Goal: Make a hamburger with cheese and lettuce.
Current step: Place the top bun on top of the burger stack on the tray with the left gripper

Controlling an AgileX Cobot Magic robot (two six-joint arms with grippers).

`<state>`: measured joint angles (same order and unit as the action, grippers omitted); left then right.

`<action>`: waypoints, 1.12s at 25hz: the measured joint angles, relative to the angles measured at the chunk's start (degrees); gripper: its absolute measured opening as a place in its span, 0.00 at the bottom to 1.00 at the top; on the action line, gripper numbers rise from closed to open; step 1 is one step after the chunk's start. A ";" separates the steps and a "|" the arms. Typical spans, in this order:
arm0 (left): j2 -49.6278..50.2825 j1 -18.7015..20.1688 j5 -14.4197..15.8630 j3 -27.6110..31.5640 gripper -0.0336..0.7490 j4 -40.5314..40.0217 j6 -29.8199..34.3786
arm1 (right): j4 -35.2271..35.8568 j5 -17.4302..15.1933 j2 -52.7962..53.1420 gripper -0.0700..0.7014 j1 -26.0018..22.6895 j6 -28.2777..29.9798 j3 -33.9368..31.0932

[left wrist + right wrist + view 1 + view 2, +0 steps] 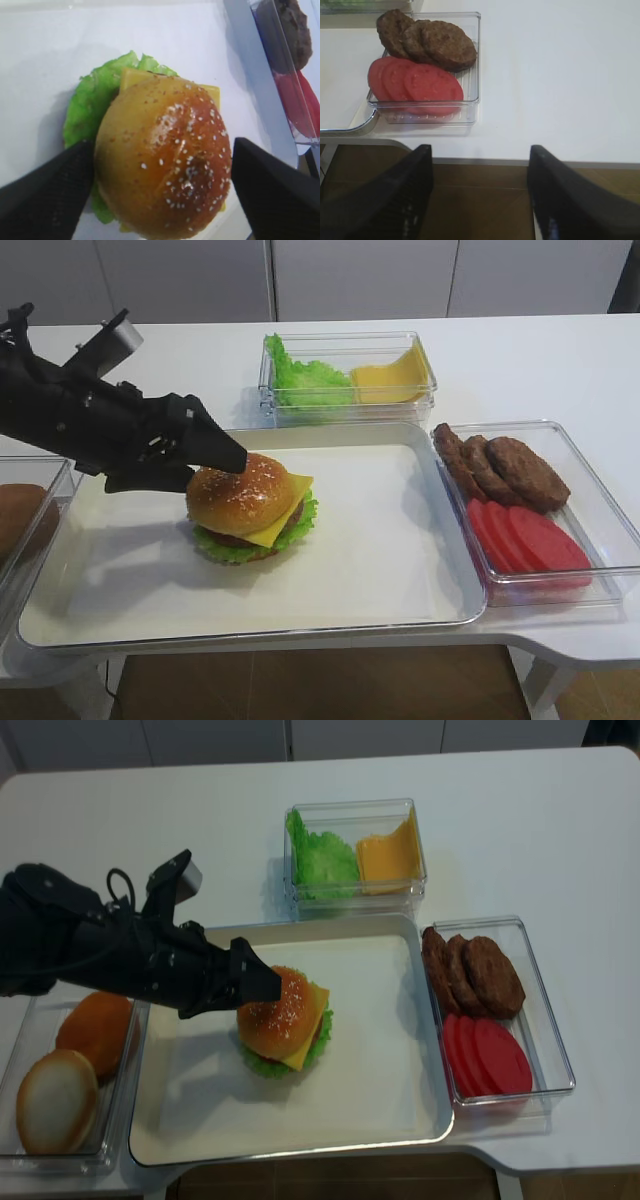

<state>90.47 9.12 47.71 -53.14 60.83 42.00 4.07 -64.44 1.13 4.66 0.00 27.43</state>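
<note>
The hamburger (250, 508) stands in the middle of the white tray (390, 570): sesame-seeded bun on top, the cheese (288, 518) with a corner jutting right, a brown patty, and the lettuce (226, 548) frilling out below. My left gripper (215, 468) reaches in from the left with its jaws wide, open. The left wrist view has one black finger on each side of the top bun (165, 160), over cheese (132, 77) and lettuce (92, 105). The right gripper (480, 149) hangs open and empty over the table's front edge.
A clear box (345, 375) behind the tray holds a green leaf bunch and stacked yellow slices. To the right, a clear box (590, 500) holds brown patties (500, 468) and red tomato slices (525, 538). A box at the left holds plain buns (60, 1070).
</note>
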 joint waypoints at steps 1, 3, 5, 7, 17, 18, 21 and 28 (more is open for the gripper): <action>0.00 0.00 -0.11 0.00 0.86 0.00 0.12 | 0.00 0.00 0.00 0.67 0.00 0.00 0.00; -0.11 0.00 -0.23 0.00 0.86 0.00 0.12 | 0.00 0.00 0.00 0.67 0.00 0.00 0.00; -0.11 0.00 -0.23 0.00 0.86 0.09 0.34 | 0.00 0.00 0.00 0.67 0.00 0.00 0.00; -0.11 0.00 -0.23 0.00 0.86 0.09 0.44 | 0.00 0.00 0.00 0.67 0.00 0.00 0.00; -0.11 -0.11 -0.65 0.00 0.86 0.51 1.37 | 0.00 0.00 0.00 0.67 0.00 0.00 0.00; -0.11 -0.33 -0.69 0.00 0.86 0.51 1.52 | 0.00 0.00 0.00 0.67 0.00 0.00 0.00; -0.11 -1.34 -0.95 0.00 0.86 0.51 1.79 | 0.00 0.00 0.00 0.67 0.00 0.00 0.00; -0.11 -1.80 2.79 0.00 0.86 2.31 2.00 | 0.00 0.00 0.00 0.67 0.00 0.00 0.00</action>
<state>90.36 7.32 50.50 -53.14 63.15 44.00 4.07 -64.44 1.13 4.66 0.00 27.43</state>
